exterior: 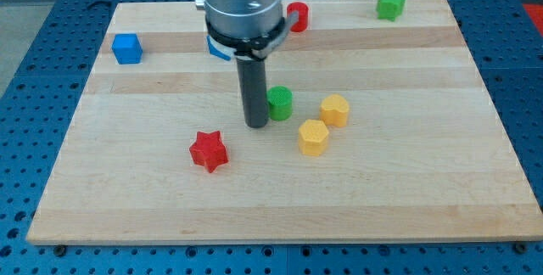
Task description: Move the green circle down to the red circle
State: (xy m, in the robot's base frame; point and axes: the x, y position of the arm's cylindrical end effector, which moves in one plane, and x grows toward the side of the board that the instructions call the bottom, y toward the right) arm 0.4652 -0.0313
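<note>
The green circle (279, 102) sits near the middle of the wooden board (280, 199). My tip (256, 125) stands just left of it, touching or nearly touching its left side. The red circle (298, 16) is near the view's top, partly hidden behind the arm's grey body (240, 3). It lies above the green circle in the view.
A yellow block (335, 109) and a second yellow block (313, 137) lie just right of the green circle. A red star (209, 150) is at lower left. A blue cube (127, 47) is at upper left, a green star (390, 4) at upper right.
</note>
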